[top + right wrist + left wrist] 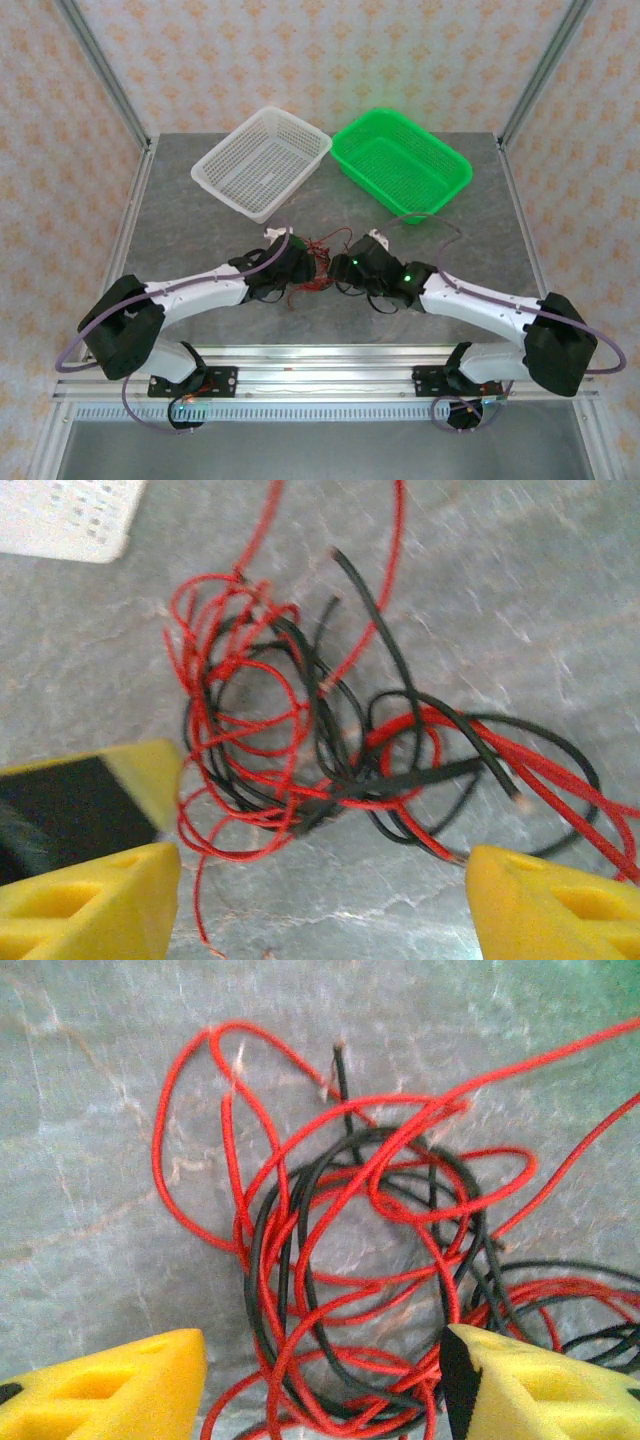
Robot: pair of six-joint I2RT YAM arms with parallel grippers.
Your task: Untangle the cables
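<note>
Spreading across most of the top view, the grey table (200, 235) carries a white basket (227, 199) and a green basket (368, 184) side by side at its far end, well apart from the work. Nearer the bases, both arms reach inward and meet at the table's middle, where the left gripper (303, 264) and right gripper (347, 264) face each other across the cables (321, 262). In its own wrist view the left gripper (320, 1400) is spread wide, with its yellow fingers (110, 1390) straddling the lower part of the knot and nothing pinched. The right gripper (320, 900) is likewise released, hanging just short of the heap. The cables (370, 1230) lie flat on the table as one mass of red and black loops threaded through each other, so the untangling looks barely begun; the step in hand seems to be choosing a grasp. One black loose end (335, 552) pokes clear of the knot. The next move likely calls for pinching a single strand near such an end while the other gripper pins the bundle, then drawing it out slowly.
</note>
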